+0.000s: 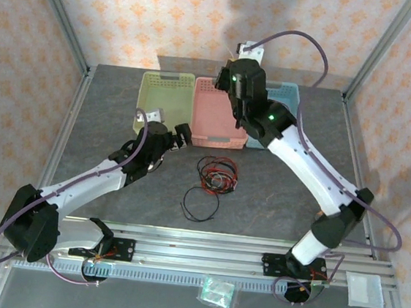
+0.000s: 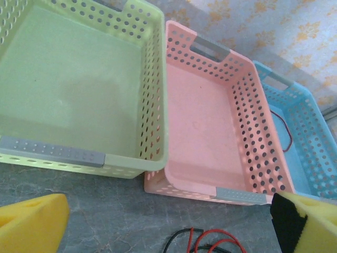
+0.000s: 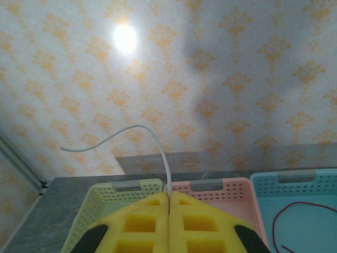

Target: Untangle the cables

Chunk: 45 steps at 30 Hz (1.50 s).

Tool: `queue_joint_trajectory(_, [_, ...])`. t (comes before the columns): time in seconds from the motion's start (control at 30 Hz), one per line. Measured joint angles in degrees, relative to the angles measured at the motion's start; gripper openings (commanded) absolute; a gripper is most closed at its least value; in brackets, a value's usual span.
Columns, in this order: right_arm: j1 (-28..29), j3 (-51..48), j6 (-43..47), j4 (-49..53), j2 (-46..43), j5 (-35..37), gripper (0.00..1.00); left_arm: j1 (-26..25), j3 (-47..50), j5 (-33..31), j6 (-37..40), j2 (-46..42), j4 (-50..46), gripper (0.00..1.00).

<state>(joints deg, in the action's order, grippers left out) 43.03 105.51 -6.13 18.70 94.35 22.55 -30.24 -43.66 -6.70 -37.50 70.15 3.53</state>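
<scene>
Grey table (image 1: 99, 113), green basket (image 1: 165, 102), pink basket (image 1: 209, 118), blue basket (image 1: 284, 94) along far edge (side by side), cables (image 1: 218, 174) near middle.

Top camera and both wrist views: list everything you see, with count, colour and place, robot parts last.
green basket: one, green, far side, leftmost
pink basket: one, pink, middle of the row
blue basket: one, blue, rightmost
cable tangle: one, black and red, on the table before the pink basket
red cable: one, red, inside the blue basket
white cable: one, white, pinched in the right gripper
plastic bags: two, clear, near edge
table: one, dark grey
left gripper: yellow pads, open, facing the baskets
right gripper: yellow pads, shut, raised
</scene>
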Motion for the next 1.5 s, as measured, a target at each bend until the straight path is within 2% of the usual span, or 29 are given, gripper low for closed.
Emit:
queue_joint_trajectory(0.27, [-7.1,9.14,-0.63,2.73,14.34,-8.81,0.0,0.68,-0.31,5.03,1.11,1.95,0.13,0.99])
queue_joint_trajectory(0.53, [-8.48,14.03,-2.21,5.86,27.06,-14.27,0.0,0.68,-0.44,8.59,1.16,4.22,0.7,0.99])
queue_joint_trajectory(0.8, [-9.07,14.34,-4.83,7.34,34.07,-17.05,0.0,0.61,-1.44,10.95,1.18,10.73,1.4,0.99])
queue_joint_trajectory(1.03, [-12.35,14.51,-9.16,9.81,39.21,-21.73,0.0,0.61,-5.68,10.99,1.22,16.02,2.78,0.99])
queue_joint_trajectory(1.27, [-15.1,14.43,-11.87,10.45,40.19,-24.59,0.2,0.61,-9.05,10.99,1.6,19.26,4.04,0.99])
queue_joint_trajectory(1.43, [-14.95,14.43,-11.76,10.67,40.17,-25.57,0.45,0.61,-9.07,10.97,1.64,19.63,3.96,0.99])
queue_joint_trajectory(1.5, [-14.84,14.43,-11.65,10.71,40.06,-25.64,0.51,0.61,-9.14,10.97,1.84,19.58,3.8,0.99])
